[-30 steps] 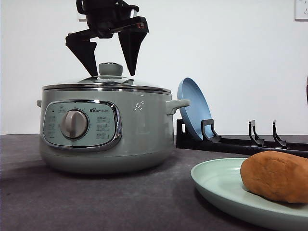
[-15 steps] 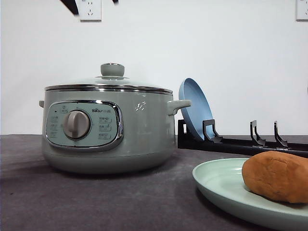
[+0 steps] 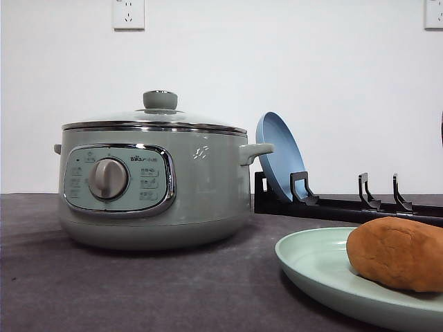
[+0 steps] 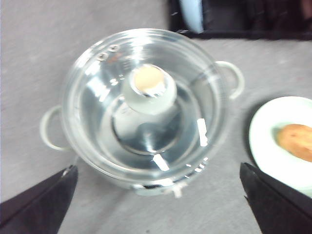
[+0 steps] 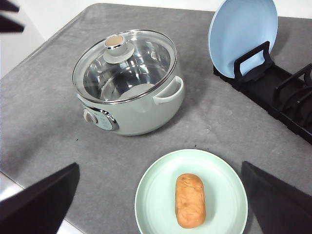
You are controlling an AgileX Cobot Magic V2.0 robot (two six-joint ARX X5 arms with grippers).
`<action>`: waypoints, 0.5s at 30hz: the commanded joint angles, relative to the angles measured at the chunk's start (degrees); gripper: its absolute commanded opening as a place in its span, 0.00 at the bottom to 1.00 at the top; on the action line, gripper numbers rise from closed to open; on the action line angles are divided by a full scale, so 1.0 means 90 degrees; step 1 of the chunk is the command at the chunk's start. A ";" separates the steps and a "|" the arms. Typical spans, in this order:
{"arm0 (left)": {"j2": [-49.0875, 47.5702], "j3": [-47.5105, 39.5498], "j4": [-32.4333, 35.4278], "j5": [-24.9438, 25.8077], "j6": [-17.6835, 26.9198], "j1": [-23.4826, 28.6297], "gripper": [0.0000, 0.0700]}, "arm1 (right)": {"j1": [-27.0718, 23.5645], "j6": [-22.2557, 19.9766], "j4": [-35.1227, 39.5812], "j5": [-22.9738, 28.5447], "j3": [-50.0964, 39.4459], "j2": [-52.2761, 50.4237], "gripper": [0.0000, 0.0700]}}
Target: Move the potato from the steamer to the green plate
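Note:
The sage-green steamer (image 3: 156,190) stands at the table's left with its glass lid (image 3: 156,116) on; through the glass its steel inside (image 5: 124,73) looks bare. The orange-brown potato (image 5: 190,200) lies lengthwise on the green plate (image 5: 156,195), and at the front right it shows as potato (image 3: 394,252) on plate (image 3: 311,259). My left gripper (image 4: 157,167) hangs open high above the steamer lid (image 4: 146,102), its fingers (image 4: 44,202) wide apart and holding nothing. High over the plate, my right gripper (image 5: 160,165) is also open, its fingers (image 5: 41,204) empty.
A blue plate (image 3: 277,155) leans upright in a black dish rack (image 3: 346,204) behind and to the right of the steamer. The rack (image 5: 273,95) runs along the back right. Grey table (image 3: 138,290) lies bare in front of the steamer. A dark shape shows at the far right edge.
The left gripper, which stood open just above the lid knob a second ago, has risen out of the front view. Steamer, plate and potato stay where they were.

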 commanded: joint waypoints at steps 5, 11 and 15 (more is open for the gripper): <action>-0.1555 -0.1863 0.1083 0.0140 -0.0073 -0.0046 1.00 | 0.0034 -0.0191 -0.0050 0.0005 0.0090 0.0046 0.99; -0.2539 -0.2557 0.1226 0.0472 -0.0349 -0.0049 1.00 | 0.0034 -0.0440 -0.0105 0.0000 0.0090 0.0046 0.99; -0.2845 -0.2572 0.1247 0.0491 -0.0357 -0.0048 1.00 | 0.0034 -0.0464 -0.0067 0.0000 0.0090 0.0046 0.99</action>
